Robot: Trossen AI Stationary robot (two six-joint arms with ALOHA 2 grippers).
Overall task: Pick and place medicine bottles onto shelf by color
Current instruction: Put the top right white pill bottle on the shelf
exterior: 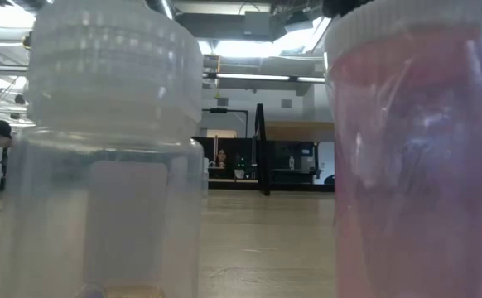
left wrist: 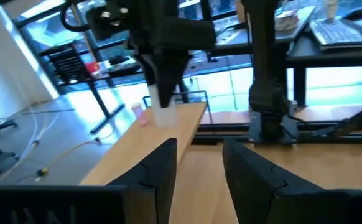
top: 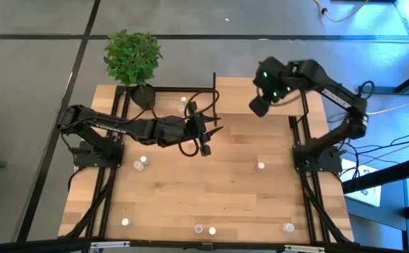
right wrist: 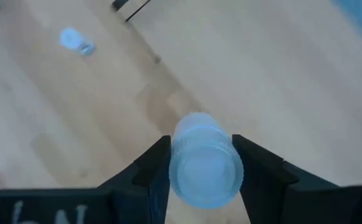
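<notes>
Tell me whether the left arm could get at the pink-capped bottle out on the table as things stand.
Probably yes. The left gripper holds nothing, its fingers apart, and only bare tabletop lies between it and the pink-capped bottle. The right gripper, shut on a bottle, sits farther back, out of that path.

Low view: two bottles, one clear (exterior: 113, 157), one pink (exterior: 419, 157), cut off by the frame edges and blocking most of the table; both arms hidden.
High view: loose bottles (top: 143, 162) small, but most caps look white.
Right wrist view: bottle (right wrist: 204, 163) seen end-on, body mostly hidden.
Left wrist view: left gripper (left wrist: 198, 168) tips are in frame.
</notes>
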